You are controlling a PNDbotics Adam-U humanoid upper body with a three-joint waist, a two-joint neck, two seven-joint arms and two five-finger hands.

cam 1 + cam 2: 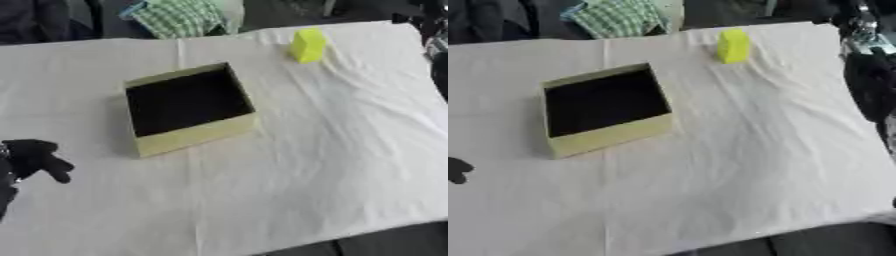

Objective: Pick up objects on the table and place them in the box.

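Resting at the tabletop's (pixel 332 165) left edge, the left hand (pixel 35 157) has its fingers open, holding nothing. Only the right arm shows at the right edge; its fingers cannot be told. The yellow block (pixel 308 45) stands far right of the open, dark-lined box (pixel 188 107).
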